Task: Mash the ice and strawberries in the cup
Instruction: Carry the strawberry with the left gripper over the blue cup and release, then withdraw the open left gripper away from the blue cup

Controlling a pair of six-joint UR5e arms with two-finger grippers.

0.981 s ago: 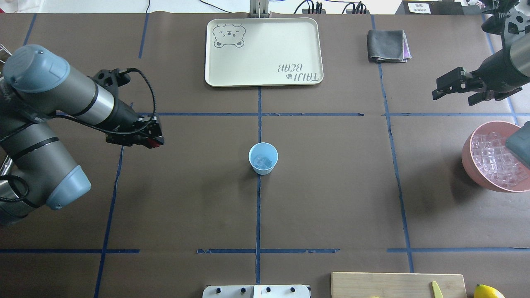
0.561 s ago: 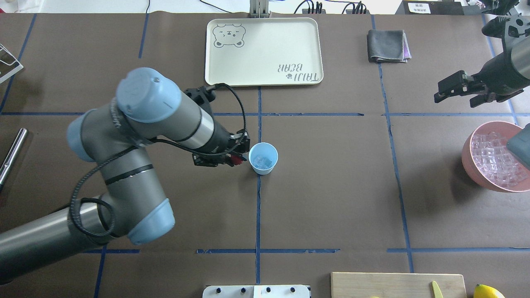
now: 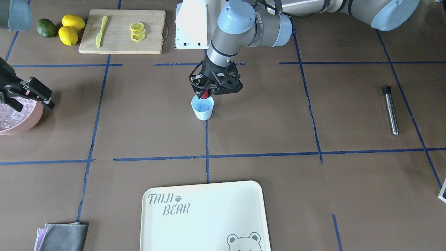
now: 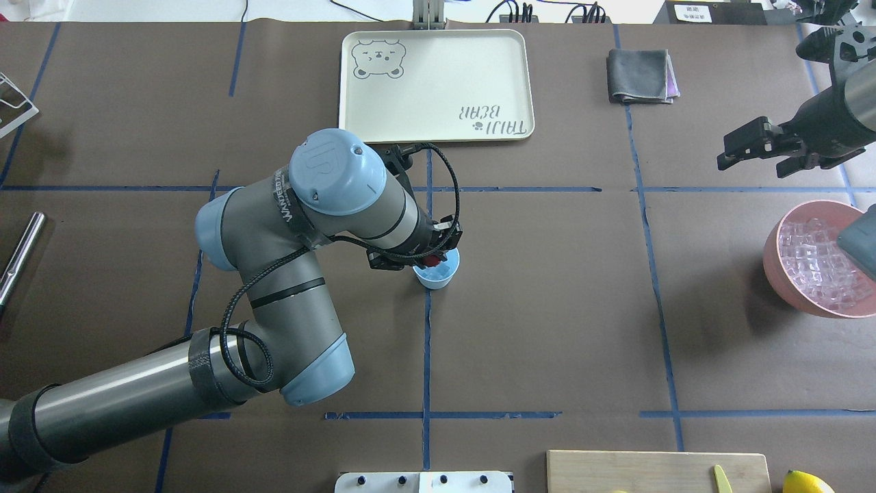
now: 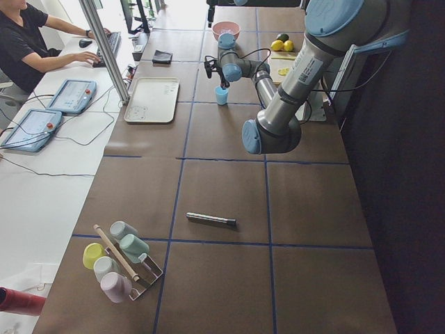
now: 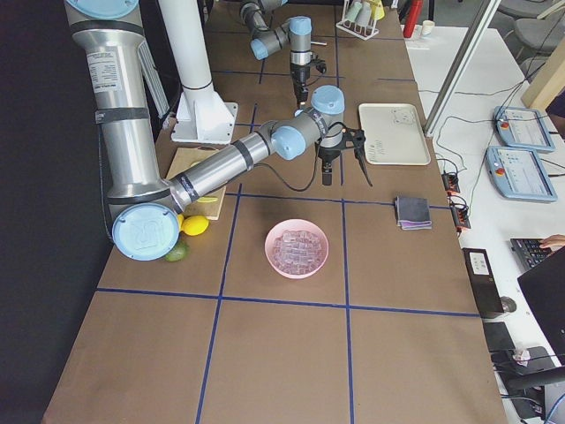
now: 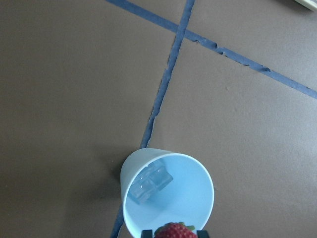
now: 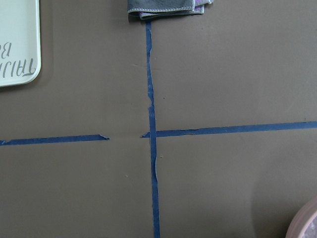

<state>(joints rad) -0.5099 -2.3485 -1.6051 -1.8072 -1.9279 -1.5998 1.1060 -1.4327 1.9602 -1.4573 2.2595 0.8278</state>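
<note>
While the left gripper point(image 3: 205, 92) hangs over the counter, you have its jaws pinching the strawberry point(image 7: 174, 231) just above the near rim of the cup point(image 7: 198, 196). Ice point(image 7: 151, 181) lies inside. The mouth's centre is slightly ahead. Farther off, the right gripper point(image 4: 751, 163) waits with jaws spread, beside the pink bowl point(image 4: 770, 257).

Strawberry point(image 7: 174, 231) between fingers point(image 7: 146, 233) of left gripper point(image 3: 206, 93), just above cup point(image 7: 190, 181) rim on robot's side. Ice point(image 7: 151, 179) in cup bottom, below and ahead of fingertips. Tray point(image 4: 438, 130) beyond fingers, away from robot. Rod point(image 3: 389, 109) well apart, left of fingers. Bowl point(image 4: 773, 270) near right gripper point(image 4: 727, 152), on its robot-ward side. Cloth point(image 4: 640, 75) beyond its fingers, leftward.
</note>
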